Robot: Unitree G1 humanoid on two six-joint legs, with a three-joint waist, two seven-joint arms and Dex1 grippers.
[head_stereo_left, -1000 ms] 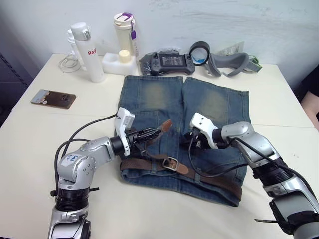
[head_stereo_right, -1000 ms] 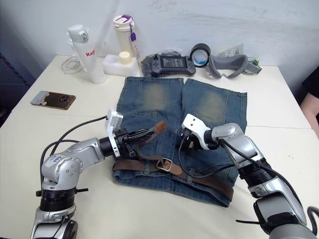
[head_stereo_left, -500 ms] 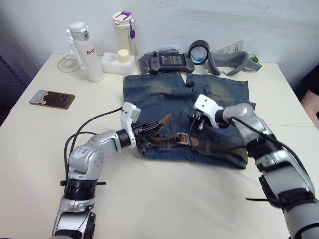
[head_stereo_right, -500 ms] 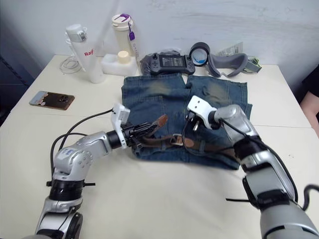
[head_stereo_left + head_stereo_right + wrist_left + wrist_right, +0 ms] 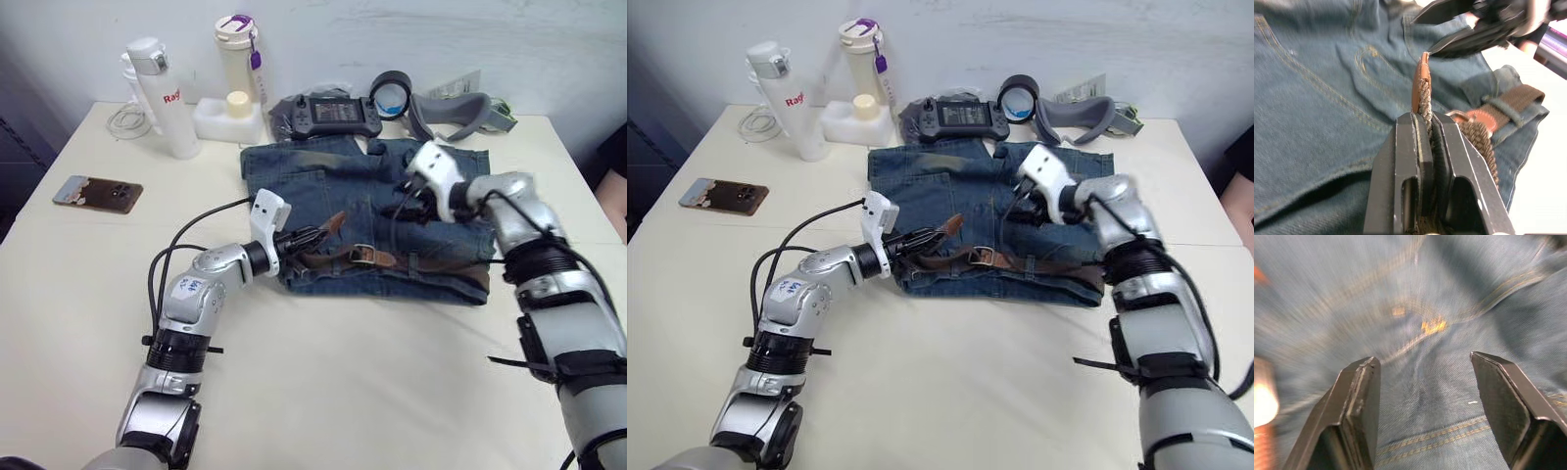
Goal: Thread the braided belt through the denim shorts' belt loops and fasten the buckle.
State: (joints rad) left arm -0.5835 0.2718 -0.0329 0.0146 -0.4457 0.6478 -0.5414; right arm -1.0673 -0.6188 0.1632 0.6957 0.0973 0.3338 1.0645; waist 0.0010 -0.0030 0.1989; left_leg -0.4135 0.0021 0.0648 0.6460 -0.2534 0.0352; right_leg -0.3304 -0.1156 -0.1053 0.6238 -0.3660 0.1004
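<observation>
My left fingers are clamped narrow on the braided belt just behind its tan tip, which stands up stiffly past them. My right gripper hangs wide open over the denim shorts with nothing between its pads. In the left eye view the shorts sit in the upper middle of the frame, bunched on the surface, and the belt runs along their near waistband, with the buckle at centre.

I judge the strap light, limp and floppy (the weave gives good friction, so slipping is unlikely), while the leather tip is the one stiff part worth steering with. I'd keep my hold close behind it. The denim is soft and drags easily, so I'd pin the waistband beside a belt loop with the right fingers.
</observation>
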